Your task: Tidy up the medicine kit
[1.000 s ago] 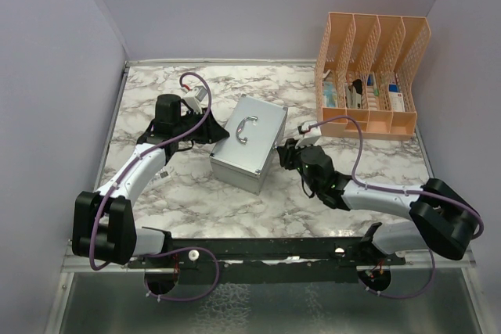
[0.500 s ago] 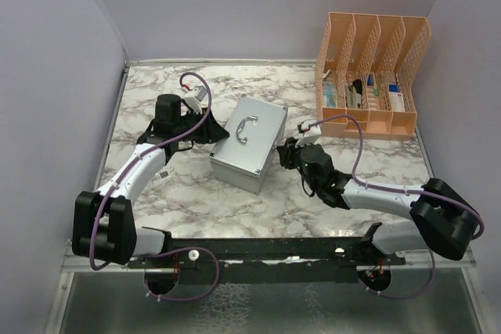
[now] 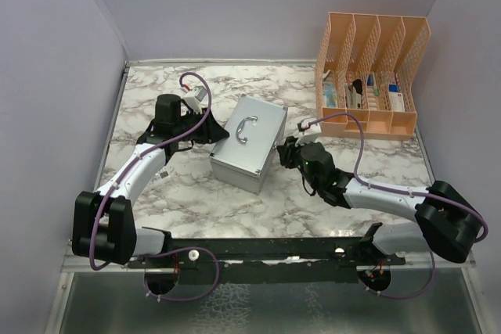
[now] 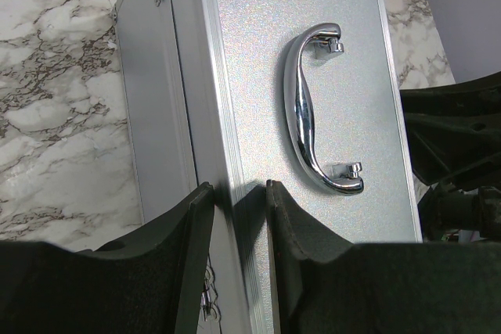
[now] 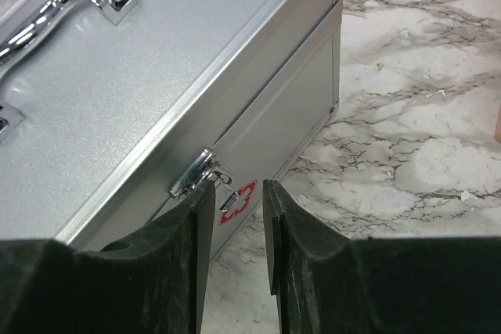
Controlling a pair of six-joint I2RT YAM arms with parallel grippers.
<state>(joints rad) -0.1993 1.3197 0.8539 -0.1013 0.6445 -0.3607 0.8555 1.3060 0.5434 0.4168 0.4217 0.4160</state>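
Left gripper (image 4: 239, 185) is right on the grey metal rectangular medicine kit (image 4: 313, 5). Its black fingers (image 4: 188, 256) straddle the long rim of the closed lid with only a slim gap, and whether they pinch it or merely flank it cannot be told. Just past the fingertips, the curved silver handle (image 4: 300, 115) lies flat on the lid. On the kit's opposite side, the right gripper (image 5: 237, 187) is up against the front wall, jaws narrowly parted and clamping nothing. The silver latch (image 5: 192, 176) is at its left fingertip and a red cross mark (image 5: 243, 192) shows between the tips. The white marble table (image 5: 407, 154) spreads beyond, and the peach slotted desk organizer (image 3: 372, 44) stands a short way past the right gripper.
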